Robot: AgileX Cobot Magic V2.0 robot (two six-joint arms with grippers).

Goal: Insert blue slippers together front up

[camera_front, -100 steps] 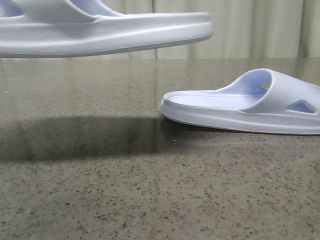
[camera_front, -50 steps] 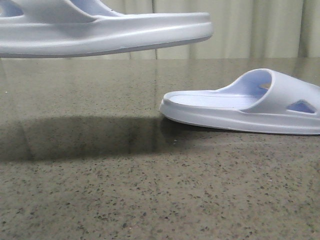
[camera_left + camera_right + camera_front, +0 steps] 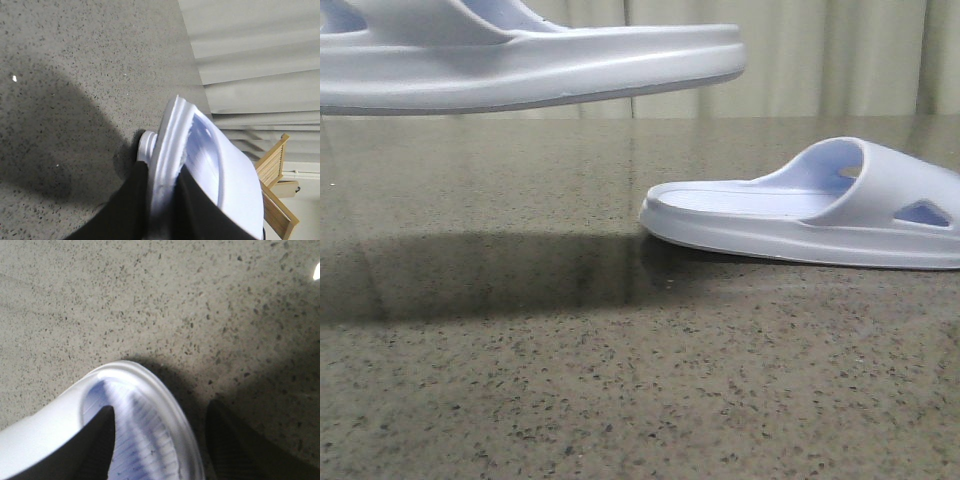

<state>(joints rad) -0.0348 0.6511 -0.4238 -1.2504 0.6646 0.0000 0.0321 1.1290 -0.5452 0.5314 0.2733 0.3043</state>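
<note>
One pale blue slipper (image 3: 520, 65) hangs level in the air at the upper left of the front view. My left gripper (image 3: 162, 202) is shut on the side of its thick sole, one black finger (image 3: 132, 200) under it and one on the footbed. This held slipper (image 3: 210, 155) is at the lower right of the left wrist view. The other blue slipper (image 3: 810, 205) lies sole down on the table at the right, strap to the right. My right gripper (image 3: 160, 447) is open over its rounded end (image 3: 145, 405): one finger (image 3: 95, 440) is above the ribbed footbed, the other beside the rim above the table. Neither gripper shows in the front view.
The speckled stone table (image 3: 570, 380) runs across the whole front view, with the raised slipper's dark shadow (image 3: 490, 275) at left centre. Pale curtains (image 3: 820, 60) hang behind. A wooden chair (image 3: 275, 167) stands past the table's far edge.
</note>
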